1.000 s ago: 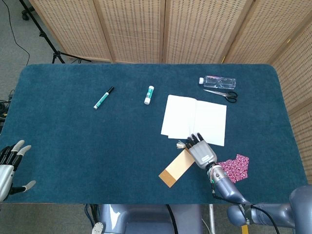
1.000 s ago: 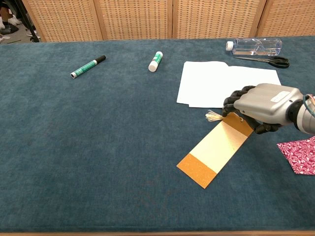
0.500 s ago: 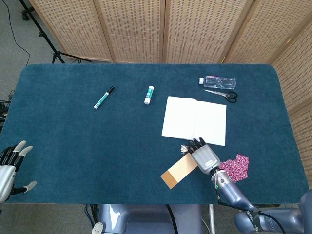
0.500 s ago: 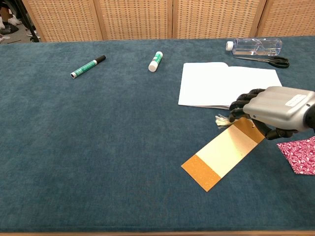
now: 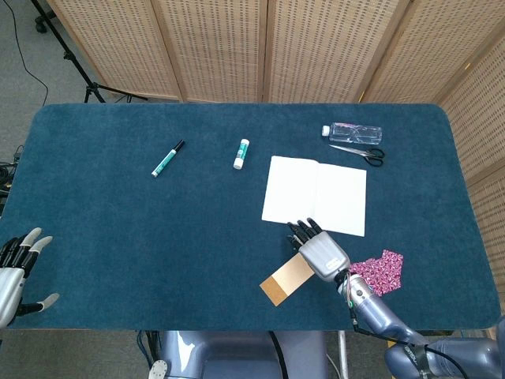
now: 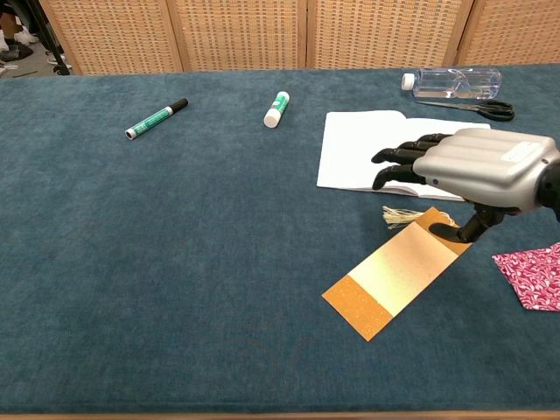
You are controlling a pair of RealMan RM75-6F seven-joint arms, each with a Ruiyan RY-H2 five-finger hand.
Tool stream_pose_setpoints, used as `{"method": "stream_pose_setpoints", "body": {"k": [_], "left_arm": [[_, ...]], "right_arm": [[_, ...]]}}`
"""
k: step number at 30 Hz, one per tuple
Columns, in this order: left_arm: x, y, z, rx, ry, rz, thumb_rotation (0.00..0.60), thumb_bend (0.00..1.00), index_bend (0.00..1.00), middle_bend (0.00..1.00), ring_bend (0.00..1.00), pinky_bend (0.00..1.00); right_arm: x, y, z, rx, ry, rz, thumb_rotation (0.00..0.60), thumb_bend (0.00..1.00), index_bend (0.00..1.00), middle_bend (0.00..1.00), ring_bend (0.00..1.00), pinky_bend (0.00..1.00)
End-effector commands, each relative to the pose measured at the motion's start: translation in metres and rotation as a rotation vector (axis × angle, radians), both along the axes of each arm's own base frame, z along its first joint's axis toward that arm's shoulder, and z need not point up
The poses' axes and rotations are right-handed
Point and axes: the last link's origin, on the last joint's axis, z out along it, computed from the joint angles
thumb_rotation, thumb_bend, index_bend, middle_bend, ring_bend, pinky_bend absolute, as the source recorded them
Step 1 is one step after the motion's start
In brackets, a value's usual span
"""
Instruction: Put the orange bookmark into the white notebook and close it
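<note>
A dark blue felt-covered table (image 5: 118,213) is seen from above and from chest height. The white notebook (image 5: 316,194) lies open and flat on the right half of the table. Just beside its near edge, the orange bookmark (image 6: 394,273) lies flat on the cloth at a slant, its pale tassel (image 6: 398,215) pointing toward the notebook without touching it. The right hand (image 6: 472,166) is held over the tasselled end of the bookmark, its fingers (image 6: 398,156) stretched forward and spread above the notebook's near edge; the thumb reaches down at the bookmark's corner, but whether it touches cannot be told, and nothing appears to be grasped. The left hand (image 5: 14,268) is shown at the table's far left edge, fingers apart and empty. A thin card flat on felt is judged hard to lift: it may be pushed along the cloth instead of pinched. If the hand is lowered, the notebook's near page could be creased or the book shoved. A patterned pink cloth (image 6: 534,273) lies close by on the right and could be snagged. A marker (image 5: 167,159), a glue stick (image 5: 241,154), a clear bottle (image 5: 352,131) and scissors (image 5: 359,151) lie farther back.
</note>
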Motion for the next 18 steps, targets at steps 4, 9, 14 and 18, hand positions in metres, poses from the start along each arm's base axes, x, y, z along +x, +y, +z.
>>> {"method": "stream_pose_setpoints", "body": {"k": [4,9,14,18], "left_arm": [[0.0,0.0,-0.001,-0.006,0.004,0.0,0.6,0.0,0.0,0.0,0.0,0.0],[0.0,-0.001,-0.001,-0.008,0.008,0.0,0.6,0.0,0.0,0.0,0.0,0.0],[0.0,0.0,-0.002,-0.011,0.01,0.004,0.6,0.0,0.0,0.0,0.0,0.0],[0.0,0.0,-0.002,-0.01,0.009,0.005,0.6,0.0,0.0,0.0,0.0,0.0]], "right_arm": [[0.009,0.003,0.015,0.132,-0.032,0.04,0.6,0.0,0.09,0.0,0.0,0.05],[0.008,0.007,0.011,0.172,-0.027,0.061,0.6,0.0,0.12,0.0,0.0,0.05],[0.008,0.007,0.0,0.203,-0.021,0.051,0.6,0.0,0.18,0.0,0.0,0.05],[0.012,0.004,-0.007,0.216,-0.006,0.048,0.6,0.0,0.2,0.0,0.0,0.05]]}}
